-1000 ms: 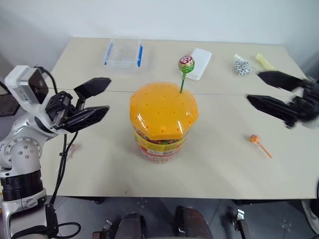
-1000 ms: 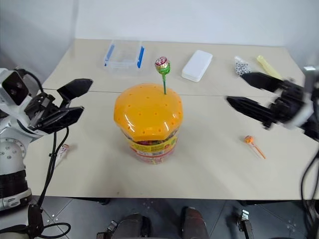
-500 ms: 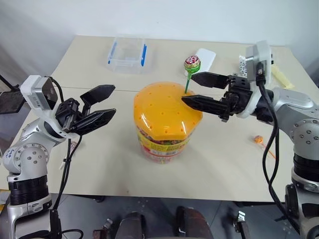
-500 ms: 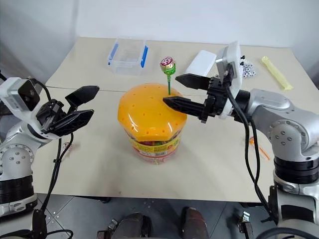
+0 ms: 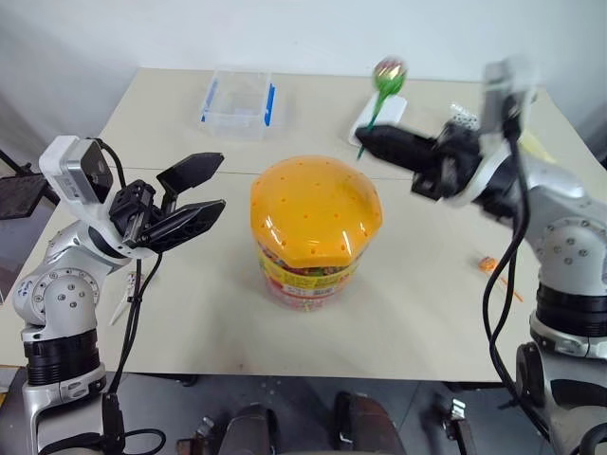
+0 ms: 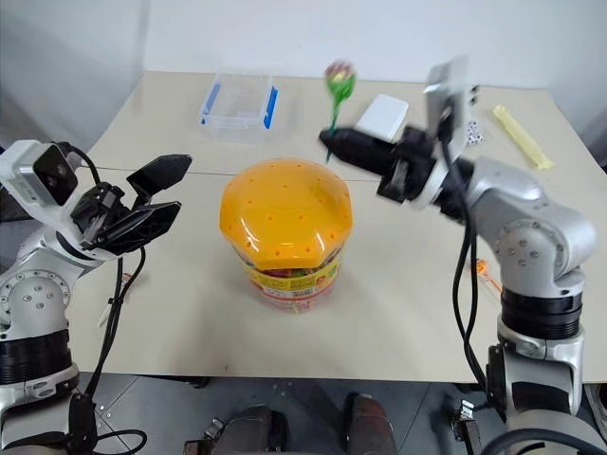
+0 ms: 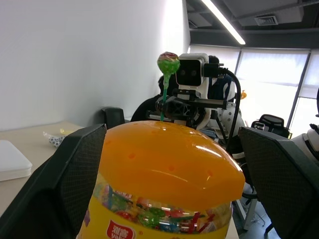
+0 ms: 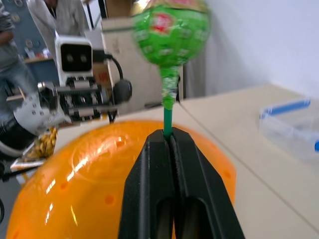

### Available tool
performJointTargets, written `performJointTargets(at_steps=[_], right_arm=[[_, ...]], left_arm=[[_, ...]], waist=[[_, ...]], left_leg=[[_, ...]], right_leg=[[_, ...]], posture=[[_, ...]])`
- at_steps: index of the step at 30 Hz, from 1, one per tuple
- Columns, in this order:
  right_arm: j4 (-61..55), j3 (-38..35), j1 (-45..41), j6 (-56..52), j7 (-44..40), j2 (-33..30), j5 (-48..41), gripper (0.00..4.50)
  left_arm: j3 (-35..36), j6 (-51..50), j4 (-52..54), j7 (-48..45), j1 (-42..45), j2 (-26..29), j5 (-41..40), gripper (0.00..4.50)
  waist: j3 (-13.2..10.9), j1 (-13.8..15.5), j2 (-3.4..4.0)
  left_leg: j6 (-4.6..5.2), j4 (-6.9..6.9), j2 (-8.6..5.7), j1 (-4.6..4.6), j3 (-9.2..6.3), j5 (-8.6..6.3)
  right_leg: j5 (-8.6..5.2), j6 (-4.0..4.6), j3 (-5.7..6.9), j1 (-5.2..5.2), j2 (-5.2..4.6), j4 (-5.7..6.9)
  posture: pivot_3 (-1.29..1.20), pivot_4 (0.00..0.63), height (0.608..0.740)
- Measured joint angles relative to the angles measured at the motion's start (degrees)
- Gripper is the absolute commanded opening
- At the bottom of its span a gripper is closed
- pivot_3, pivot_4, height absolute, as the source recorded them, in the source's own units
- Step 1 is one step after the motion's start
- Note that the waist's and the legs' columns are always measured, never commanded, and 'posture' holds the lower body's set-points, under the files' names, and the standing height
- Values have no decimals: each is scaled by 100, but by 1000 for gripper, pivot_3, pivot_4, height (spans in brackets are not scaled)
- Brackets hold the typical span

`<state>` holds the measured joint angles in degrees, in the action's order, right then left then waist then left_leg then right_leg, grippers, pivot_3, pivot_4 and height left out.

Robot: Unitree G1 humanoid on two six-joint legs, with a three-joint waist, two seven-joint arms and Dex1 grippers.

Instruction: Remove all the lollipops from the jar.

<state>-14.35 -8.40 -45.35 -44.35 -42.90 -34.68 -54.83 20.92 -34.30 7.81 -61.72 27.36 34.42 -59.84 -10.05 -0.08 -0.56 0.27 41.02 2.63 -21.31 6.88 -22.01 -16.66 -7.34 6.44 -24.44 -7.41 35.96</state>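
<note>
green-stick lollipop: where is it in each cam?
Left eye: lollipop top centre-right, above right gripper.
Right eye: top centre.
Left wrist: above the lid.
Right wrist: stick pinched between fingers.
Shared landmark: jar with orange lid.

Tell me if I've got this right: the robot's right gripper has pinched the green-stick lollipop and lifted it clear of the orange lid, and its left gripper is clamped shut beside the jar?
Not quite. The left gripper is wide open beside the jar, as the left eye view shows. The rest holds: the right gripper is shut on the lollipop, clear of the orange lid.
</note>
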Motion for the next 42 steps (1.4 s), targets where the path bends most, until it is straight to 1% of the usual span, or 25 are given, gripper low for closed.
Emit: performJointTargets(at_steps=[1, 2, 3, 5, 6, 8, 10, 14, 15, 16, 17, 19, 21, 22, 24, 25, 30, 32, 35, 36, 37, 38, 40, 42], right_arm=[[109, -214, -117, 68, 70, -7, -6, 35], [261, -515, -237, 37, 230, -42, -217, 35], [401, -735, -296, -52, 298, -239, -328, 35], [648, -1157, -274, -332, 346, -965, -405, 35], [780, -1356, -85, -523, 294, -1560, -333, 35], [925, -1423, 375, -837, 204, -2340, -70, 35], [1143, -1336, 994, -1164, 111, -2988, 318, 35], [1227, -1176, 2447, -1566, -73, -3768, 981, 35], [1215, -1119, 2745, -1590, -88, -3875, 1176, 35], [1143, -1094, 3048, -1615, -33, -3883, 1348, 35], [1096, -1072, 3177, -1636, 15, -3870, 1421, 35], [835, -853, 3644, -1605, 293, -3781, 1810, 35], [805, -701, 3820, -1580, 523, -3396, 2037, 35], [804, -693, 3844, -1570, 563, -3229, 2064, 245], [806, -690, 3915, -1490, 568, -3155, 2165, 709], [808, -694, 3948, -1408, 551, -3155, 2239, 1026], [950, -808, 4307, -916, 263, -3156, 2541, 2784], [998, -1035, 4405, -672, 4, -3156, 2555, 3440], [983, -1565, 4415, -111, -430, -3156, 2551, 4485], [978, -1690, 4421, 81, -541, -3151, 2555, 4485], [949, -1922, 4435, 503, -822, -3047, 2524, 4485], [766, -2185, 4409, 1036, -1199, -2712, 2365, 4485], [473, -2333, 4288, 1555, -1613, -2196, 1981, 4485], [181, -2329, 4165, 1826, -1846, -1831, 1673, 4485]], left_arm=[[-3, -16, 2, 0, 42, -3, -60, 4500], [-82, -69, 9, -94, 132, 31, -65, 4500], [-195, -87, 63, -230, 140, 125, -48, 4500], [-346, -74, 161, -573, 90, 435, 103, 4500], [-427, -3, 233, -803, 34, 644, 273, 4500], [-584, 270, 282, -1166, -86, 904, 625, 4500], [-775, 565, 265, -1506, -208, 1075, 1013, 4500], [-847, 895, 188, -1823, -251, 1178, 1303, 4500], [-845, 983, 130, -1877, -251, 1189, 1354, 4500], [-855, 1062, 56, -1933, -255, 1190, 1427, 4500], [-860, 1087, 30, -1955, -254, 1187, 1451, 4500], [-851, 1124, 28, -1991, -299, 1188, 1476, 4500], [-845, 1125, -1, -2010, -394, 1188, 1498, 4500], [-846, 1131, -26, -2010, -412, 1188, 1520, 4500], [-844, 1209, -85, -1974, -409, 1188, 1587, 4500], [-843, 1239, -117, -1955, -408, 1188, 1631, 4500], [-844, 1235, -204, -1737, -403, 1187, 1770, 4500], [-867, 1264, -269, -1546, -414, 1242, 2040, 4500], [-916, 1302, -646, -1450, -440, 1422, 2394, 4500], [-918, 1326, -720, -1439, -438, 1415, 2436, 4500], [-913, 1414, -856, -1384, -433, 1376, 2491, 4500], [-904, 1590, -985, -1297, -435, 1336, 2625, 4500], [-904, 1793, -1090, -1143, -449, 1316, 2835, 4500], [-900, 1935, -1084, -1017, -527, 1313, 2976, 4500]], waist=[[0, -2, 0], [0, -6, 0], [-1, 7, 2], [-2, 40, 2], [-1, 58, 2], [-1, 57, 2], [-2, 31, 3], [-2, 14, 7], [-1, 8, 7], [-1, -7, 7], [-1, -13, 7], [-1, -5, 6], [-3, 2, 9], [-6, 3, 14], [-9, 4, 25], [-8, 13, 26], [-8, 60, 26], [-8, 62, 26], [-8, 56, 28], [-8, 53, 27], [-9, 53, 26], [-9, 57, 24], [-11, 61, 22], [-10, 57, 22]], left_leg=[[0, -2, 0, 2, -1, 0], [0, -5, 1, 0, -1, 0], [0, -6, -2, 0, 0, 0], [1, -10, -3, -2, -3, -1], [1, -18, -3, 0, -2, -2], [1, -33, -3, 5, 6, -2], [1, -34, -1, 5, 22, -2], [2, -19, 3, 6, 30, 0], [2, -15, 3, 6, 33, 0], [2, -14, 5, 8, 36, 0], [2, -11, 6, 7, 36, 0], [1, -11, 8, 9, 31, -1], [1, -8, 4, 4, 34, -1], [1, -7, 4, 3, 35, -1], [1, -7, 3, 4, 35, -1], [1, -7, 4, 4, 32, -1], [1, -6, 3, 3, 34, -1], [1, -7, 3, 4, 34, -1], [1, -9, 4, 8, 37, -1], [1, -9, 4, 8, 36, -1], [1, -10, 5, 7, 35, -1], [1, -11, 7, 8, 33, -1], [1, -10, 7, 7, 31, -1], [1, -10, 5, 8, 33, -1]], right_leg=[[0, 0, 0, 0, 0, 0], [0, 0, 1, -2, 1, 0], [0, 0, 1, -2, -1, -1], [0, 0, 4, -2, -2, -4], [0, 0, 4, -2, -1, -10], [0, 0, 4, -2, 0, -20], [0, 0, 0, -4, 0, -30], [-1, 1, -10, -3, 0, -27], [-1, 1, -13, -3, 0, -27], [-1, 1, -15, -3, 1, -27], [-1, 1, -16, -4, 1, -25], [-1, 1, -15, -3, 2, -19], [-1, 1, -17, -5, -1, -22], [-1, 1, -17, -5, -1, -24], [-1, 1, -17, -6, 0, -23], [-1, 1, -16, -4, 1, -22], [-1, 0, -15, -3, 0, -27], [-1, 1, -15, -3, 2, -26], [-1, 1, -16, -3, 4, -26], [-1, 1, -16, -2, 4, -26], [-1, 1, -16, -2, 5, -28], [-1, 0, -14, -1, 8, -29], [-1, 0, -12, 0, 9, -29], [-1, 0, -14, 0, 7, -28]], posture=[[0, 150, 740], [0, 150, 740], [0, 150, 740], [0, 150, 740], [0, 150, 740], [0, 150, 740], [0, 150, 740], [0, 150, 740], [0, 150, 740], [0, 150, 740], [0, 150, 740], [0, 150, 740], [0, 150, 740], [0, 150, 740], [0, 150, 740], [0, 150, 740], [0, 150, 740], [0, 150, 740], [0, 150, 740], [0, 150, 740], [0, 150, 740], [0, 150, 740], [0, 150, 740], [0, 150, 740]])
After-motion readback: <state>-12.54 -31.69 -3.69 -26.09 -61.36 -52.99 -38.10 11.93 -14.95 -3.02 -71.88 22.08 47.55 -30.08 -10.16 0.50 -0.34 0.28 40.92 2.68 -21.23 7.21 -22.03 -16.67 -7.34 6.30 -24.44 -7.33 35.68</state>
